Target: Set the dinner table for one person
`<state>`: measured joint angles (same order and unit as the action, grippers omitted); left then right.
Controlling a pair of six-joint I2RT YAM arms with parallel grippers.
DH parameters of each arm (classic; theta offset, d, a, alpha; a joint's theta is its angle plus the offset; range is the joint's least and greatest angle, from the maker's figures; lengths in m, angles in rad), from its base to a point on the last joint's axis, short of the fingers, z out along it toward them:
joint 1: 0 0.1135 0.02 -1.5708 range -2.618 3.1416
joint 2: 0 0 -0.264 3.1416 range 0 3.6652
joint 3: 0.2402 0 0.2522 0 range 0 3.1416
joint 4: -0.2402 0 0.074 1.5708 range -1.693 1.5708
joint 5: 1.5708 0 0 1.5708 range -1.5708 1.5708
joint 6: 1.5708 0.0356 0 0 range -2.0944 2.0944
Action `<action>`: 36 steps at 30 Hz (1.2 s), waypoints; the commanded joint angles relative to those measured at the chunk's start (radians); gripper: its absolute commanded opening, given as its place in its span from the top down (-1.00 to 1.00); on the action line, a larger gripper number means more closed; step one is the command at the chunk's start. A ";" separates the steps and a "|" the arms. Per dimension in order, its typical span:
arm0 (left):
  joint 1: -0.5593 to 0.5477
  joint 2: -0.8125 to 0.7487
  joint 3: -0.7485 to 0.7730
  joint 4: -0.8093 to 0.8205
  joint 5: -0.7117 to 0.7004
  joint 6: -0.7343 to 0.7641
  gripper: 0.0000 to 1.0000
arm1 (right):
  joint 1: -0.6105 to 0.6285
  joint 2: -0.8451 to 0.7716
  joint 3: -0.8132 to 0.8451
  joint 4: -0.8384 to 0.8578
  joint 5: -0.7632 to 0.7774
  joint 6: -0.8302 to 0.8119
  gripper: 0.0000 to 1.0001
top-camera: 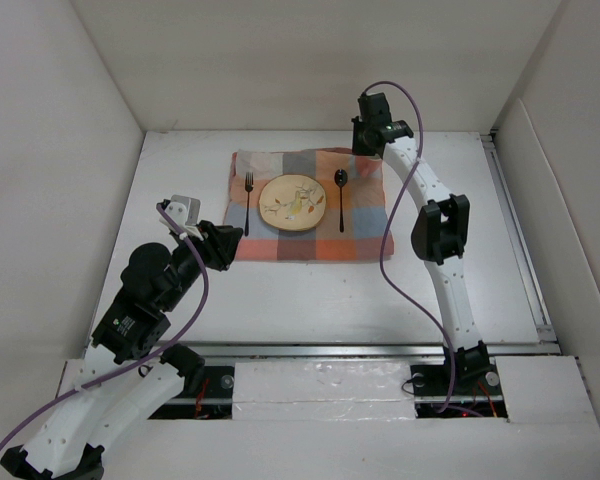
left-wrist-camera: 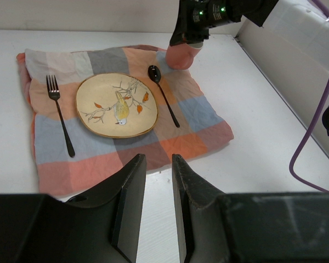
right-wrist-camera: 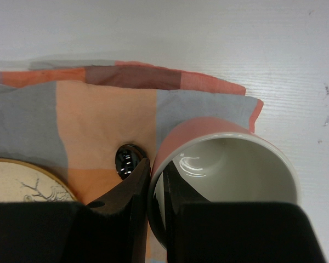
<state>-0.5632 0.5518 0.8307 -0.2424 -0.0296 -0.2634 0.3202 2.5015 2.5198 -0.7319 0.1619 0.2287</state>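
On the white dinner table (top-camera: 310,300) lies a checked placemat (top-camera: 315,245) with a bird-painted plate (top-camera: 293,203) at its middle. A black fork (top-camera: 248,200) lies left of the plate and a black spoon (top-camera: 341,195) right of it. My right gripper (right-wrist-camera: 158,170) is shut on the rim of a pink cup (right-wrist-camera: 230,159), one finger inside and one outside, over the mat's far right corner beside the spoon's bowl (right-wrist-camera: 129,159). The left wrist view shows that cup (left-wrist-camera: 181,56) under the right gripper. My left gripper (left-wrist-camera: 158,159) is open and empty at the mat's near left edge.
White walls (top-camera: 70,150) enclose the table on three sides. A metal rail (top-camera: 515,240) runs along the right edge and another (top-camera: 330,350) along the near edge by the arm bases. A purple cable (top-camera: 385,250) loops off the right arm over the mat's right side.
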 commanded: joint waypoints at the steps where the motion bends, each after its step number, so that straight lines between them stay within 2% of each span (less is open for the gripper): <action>1: -0.004 0.002 0.001 0.049 -0.010 0.009 0.54 | -0.018 0.019 0.053 0.074 -0.004 0.003 1.00; 9: -0.004 0.011 0.002 0.048 -0.016 0.009 0.54 | -0.027 0.049 0.048 0.094 0.013 0.001 0.98; 10: -0.004 0.011 0.002 0.048 -0.019 0.009 0.53 | -0.027 0.043 0.045 0.095 0.010 0.001 0.86; 11: -0.004 0.011 0.002 0.048 -0.023 0.007 0.53 | -0.027 0.036 0.037 0.100 0.011 0.003 0.51; 14: -0.004 0.011 0.002 0.046 -0.032 0.007 0.49 | -0.027 -0.029 -0.039 0.159 -0.007 0.012 -0.07; 15: -0.004 0.013 0.002 0.046 -0.033 0.007 0.49 | -0.027 -0.048 -0.052 0.169 -0.012 0.015 -0.15; 17: -0.004 0.011 0.002 0.043 -0.042 0.006 0.37 | -0.027 -0.105 -0.064 0.181 -0.018 0.021 -0.32; 20: -0.004 0.010 0.002 0.041 -0.052 0.004 0.29 | -0.027 -0.183 -0.085 0.198 -0.030 0.026 -0.43; 24: -0.004 0.010 0.002 0.038 -0.067 0.001 0.22 | -0.027 -0.323 -0.159 0.232 -0.012 0.037 -0.45; 26: -0.004 0.008 0.002 0.040 -0.059 0.001 0.16 | -0.027 -0.407 -0.281 0.270 0.017 0.044 -0.36; 27: 0.008 0.005 -0.001 0.041 -0.053 0.001 0.15 | -0.018 -0.505 -0.333 0.322 0.052 0.052 -0.44; 28: 0.019 0.002 -0.002 0.049 -0.043 0.004 0.14 | -0.018 -0.557 -0.387 0.353 0.054 0.049 -0.99; 29: 0.019 -0.007 -0.004 0.052 -0.021 0.007 0.14 | -0.018 -0.610 -0.489 0.379 0.056 0.049 -1.00; 32: 0.043 -0.021 -0.004 0.052 -0.010 0.010 0.09 | -0.018 -0.833 -0.651 0.452 0.034 0.049 -1.00; 33: 0.043 -0.026 -0.004 0.054 -0.013 0.010 0.05 | -0.018 -0.898 -0.779 0.497 0.033 0.058 -1.00; 35: 0.043 -0.038 -0.002 0.051 -0.036 0.006 -0.02 | -0.007 -1.116 -0.928 0.557 0.037 0.076 -1.00; 36: 0.043 -0.041 -0.001 0.049 -0.055 0.001 -0.04 | -0.007 -1.194 -1.081 0.615 0.048 0.086 -1.00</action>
<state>-0.5255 0.5297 0.8307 -0.2428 -0.0631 -0.2634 0.3031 1.4738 1.6386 -0.2783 0.1867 0.2848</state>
